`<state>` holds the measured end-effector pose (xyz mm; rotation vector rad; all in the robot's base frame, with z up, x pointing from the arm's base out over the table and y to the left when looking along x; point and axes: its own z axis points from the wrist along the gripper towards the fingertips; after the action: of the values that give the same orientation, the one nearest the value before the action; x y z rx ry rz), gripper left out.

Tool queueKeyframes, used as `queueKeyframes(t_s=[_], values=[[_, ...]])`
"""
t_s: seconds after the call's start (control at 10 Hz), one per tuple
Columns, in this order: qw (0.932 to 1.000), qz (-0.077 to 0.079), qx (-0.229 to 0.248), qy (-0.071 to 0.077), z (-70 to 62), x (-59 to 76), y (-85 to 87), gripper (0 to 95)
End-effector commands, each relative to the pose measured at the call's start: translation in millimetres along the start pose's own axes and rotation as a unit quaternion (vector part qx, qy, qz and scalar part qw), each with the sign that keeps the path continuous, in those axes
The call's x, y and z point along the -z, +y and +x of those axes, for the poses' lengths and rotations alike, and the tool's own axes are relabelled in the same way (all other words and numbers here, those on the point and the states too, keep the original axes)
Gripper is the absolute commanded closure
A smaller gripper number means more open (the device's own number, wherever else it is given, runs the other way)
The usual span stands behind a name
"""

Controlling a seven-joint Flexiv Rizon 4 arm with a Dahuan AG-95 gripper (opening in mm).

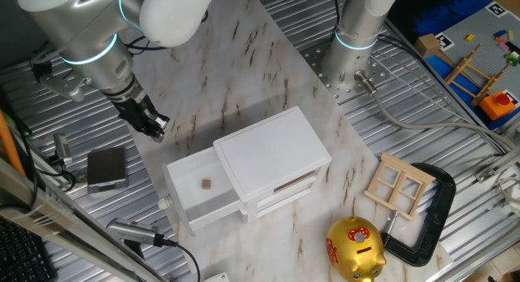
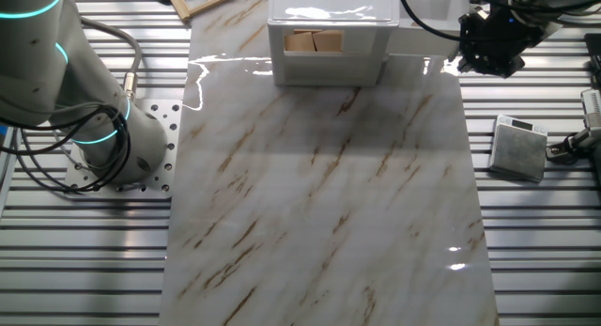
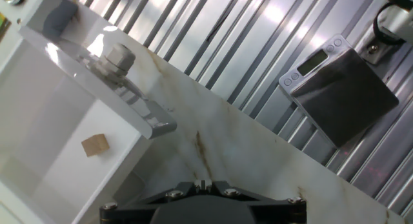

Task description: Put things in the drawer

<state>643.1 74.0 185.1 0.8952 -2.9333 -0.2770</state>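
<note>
The white cabinet (image 1: 272, 156) stands on the marble board with its top drawer (image 1: 191, 202) pulled out to the left. A tiny brown block (image 1: 206, 184) lies on the drawer floor. In the hand view the block (image 3: 95, 144) sits inside the open drawer (image 3: 39, 121), whose round knob (image 3: 119, 56) shows on the front. My gripper (image 1: 154, 123) hangs above the board's left edge, left of and apart from the drawer, with its fingers together and nothing held. In the other fixed view the gripper (image 2: 488, 46) is right of the cabinet (image 2: 329, 30).
A grey digital scale (image 1: 107, 168) lies on the ribbed table left of the drawer and shows in the hand view (image 3: 339, 88). A gold piggy bank (image 1: 355, 249), a wooden window frame (image 1: 398, 184) and a black clamp (image 1: 426, 217) lie right of the cabinet.
</note>
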Motion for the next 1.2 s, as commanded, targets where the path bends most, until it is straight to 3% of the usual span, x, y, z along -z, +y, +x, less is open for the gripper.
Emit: queueKeyframes(t_s=[0.1, 1.2], values=[[1.0, -0.003, -0.008, -0.002, -0.1, 0.1, -0.1, 95.0], [1.0, -0.001, -0.005, 0.0, -0.1, 0.1, -0.1, 95.0]])
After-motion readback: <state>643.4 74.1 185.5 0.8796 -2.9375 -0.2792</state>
